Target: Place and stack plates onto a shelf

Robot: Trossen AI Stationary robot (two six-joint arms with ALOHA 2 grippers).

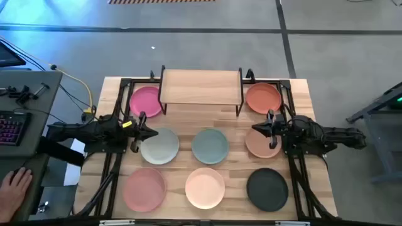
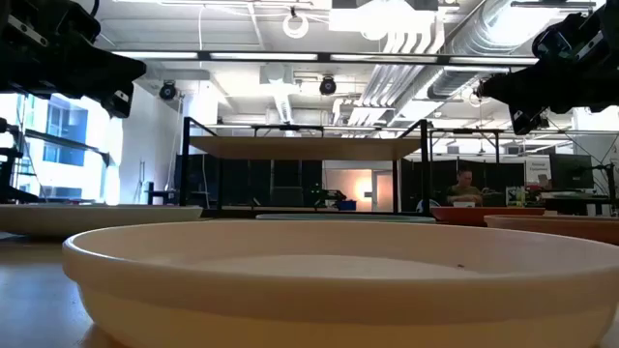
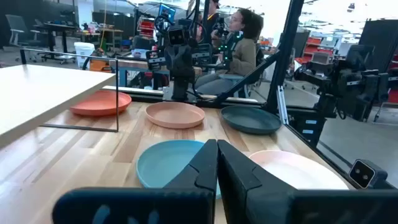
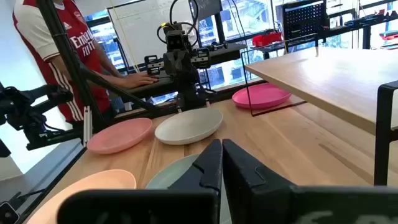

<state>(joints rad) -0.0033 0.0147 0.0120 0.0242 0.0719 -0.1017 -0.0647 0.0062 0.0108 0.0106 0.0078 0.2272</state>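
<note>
The shelf [image 1: 201, 88] stands at the table's far middle, its wood top bare. Eight plates lie flat on the table: hot pink [image 1: 146, 100] and orange [image 1: 264, 98] beside the shelf, pale grey-white [image 1: 161, 147], grey-teal [image 1: 210, 145] and tan [image 1: 260, 144] in the middle row, dusty pink [image 1: 144, 188], cream-peach [image 1: 205, 187] and black [image 1: 267, 188] in the near row. My left gripper [image 1: 152, 132] is shut and empty above the pale plate's far left rim. My right gripper [image 1: 255, 129] is shut and empty above the tan plate's far left rim.
Black arm frames run along the table's left and right sides [image 1: 113, 163]. A side desk with a keyboard [image 1: 12, 129] stands left of the table, and a person's hand [image 1: 16, 185] rests there. People sit and stand beyond the table [image 3: 242, 43].
</note>
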